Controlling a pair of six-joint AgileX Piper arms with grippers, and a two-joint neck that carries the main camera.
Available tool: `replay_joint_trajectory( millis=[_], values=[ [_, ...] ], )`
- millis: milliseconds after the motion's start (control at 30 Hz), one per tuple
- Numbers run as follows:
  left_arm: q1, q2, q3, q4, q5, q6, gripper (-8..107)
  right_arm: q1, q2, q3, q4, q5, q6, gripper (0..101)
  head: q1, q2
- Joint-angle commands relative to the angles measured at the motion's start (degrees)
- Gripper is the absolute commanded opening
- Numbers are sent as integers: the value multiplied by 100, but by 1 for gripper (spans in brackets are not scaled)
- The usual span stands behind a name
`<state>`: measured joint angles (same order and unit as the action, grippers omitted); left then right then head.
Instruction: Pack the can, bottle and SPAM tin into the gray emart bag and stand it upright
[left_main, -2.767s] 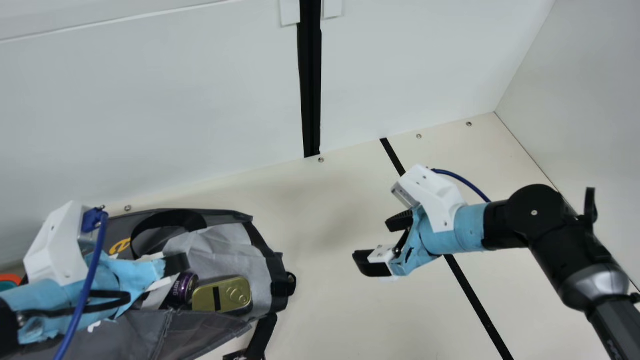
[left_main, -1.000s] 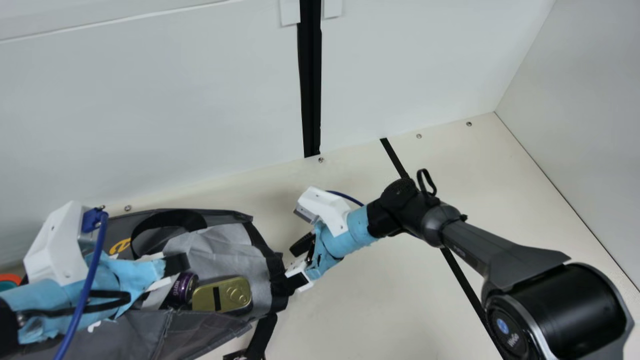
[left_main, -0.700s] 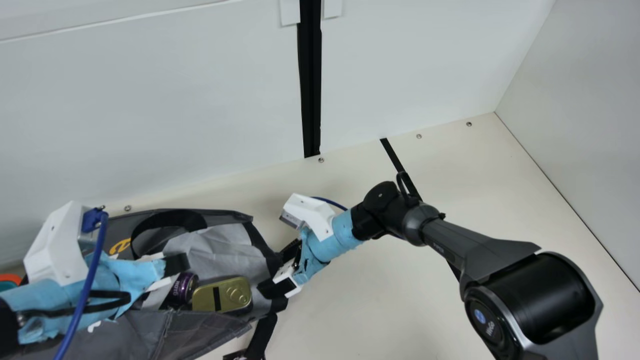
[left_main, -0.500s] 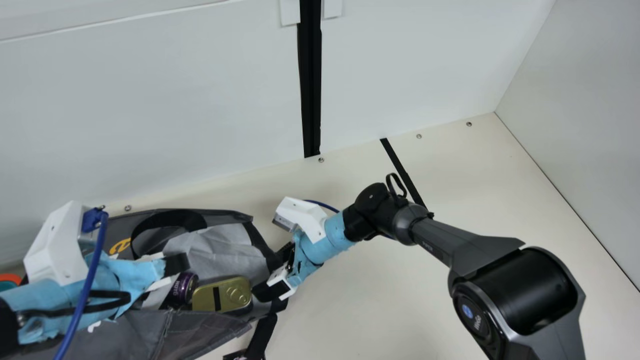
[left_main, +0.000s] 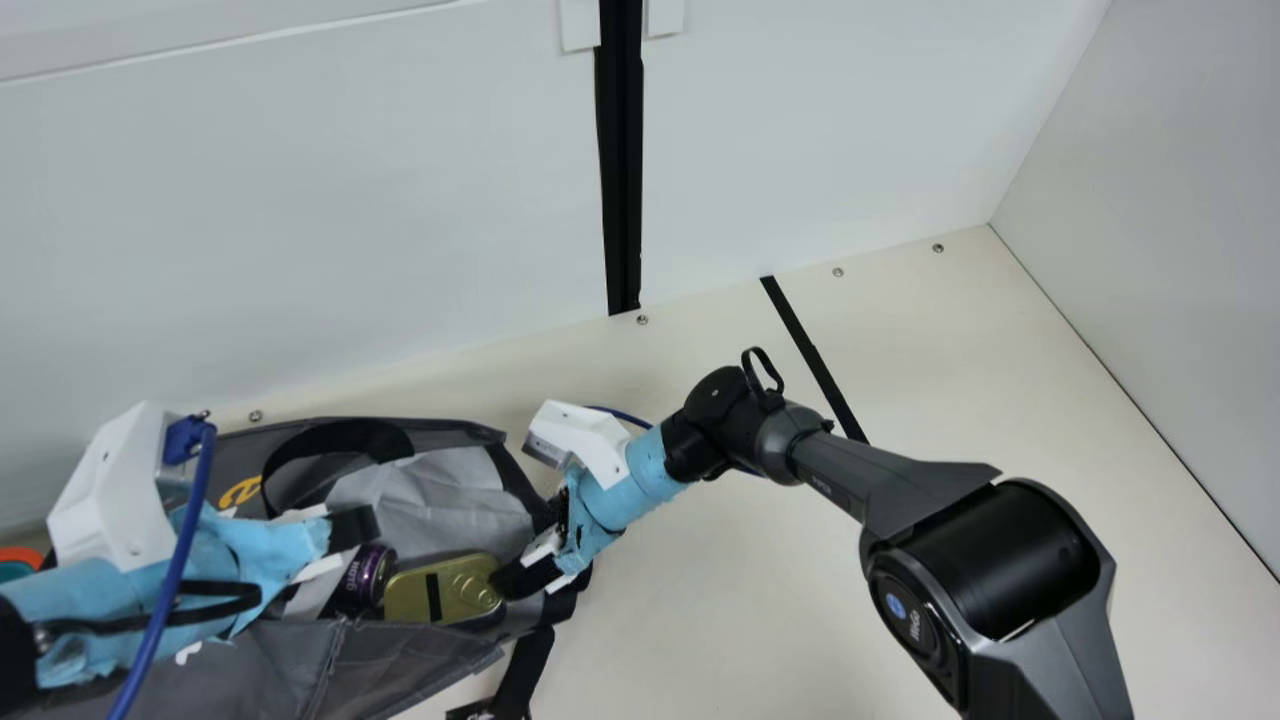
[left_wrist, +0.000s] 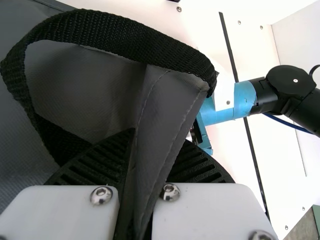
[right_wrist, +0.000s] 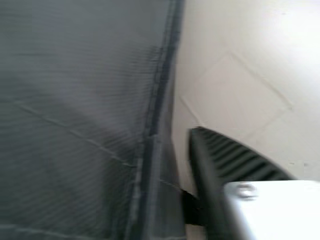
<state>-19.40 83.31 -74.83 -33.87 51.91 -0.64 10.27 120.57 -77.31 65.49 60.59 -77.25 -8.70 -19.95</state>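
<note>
"Status?"

"My left hand (left_wrist: 156, 150) pinches the bag (left_wrist: 167, 107); my right hand (left_main: 525, 545) is spread at its end. Can (left_main: 370, 572) and SPAM tin (left_main: 425, 593) lie inside."

"Risk?"

"Closing too deep may snag the SPAM tin; uneven lifting may spill both."

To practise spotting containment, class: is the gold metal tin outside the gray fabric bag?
No, the main view shows the tin lying inside the bag.

Glossy, gold metal tin (left_main: 408, 596).
</note>
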Motion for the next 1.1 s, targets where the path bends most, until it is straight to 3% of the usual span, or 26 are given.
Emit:
replay_joint_trajectory(
  millis=[0, 133, 167, 600, 1067],
  values=[
    [0, 0, 0, 0, 0, 0, -8, 5, 10, 9, 12, -27, -18, 28, -130, -5],
    [0, 0, 0, 0, 0, 0, -8, -12, 10, 47, 59, 62, -55, 1, -130, -5],
    [0, 0, 0, 0, 0, 0, -8, -21, 10, 54, 77, 93, -57, 0, -130, -5],
    [0, 0, 0, 0, 0, 0, -8, -243, -120, 188, 690, 909, 89, 0, -130, -5],
    [0, 0, 0, 0, 0, 0, -8, 136, -791, 887, 1908, 931, 126, 0, -130, -5]
  ],
)
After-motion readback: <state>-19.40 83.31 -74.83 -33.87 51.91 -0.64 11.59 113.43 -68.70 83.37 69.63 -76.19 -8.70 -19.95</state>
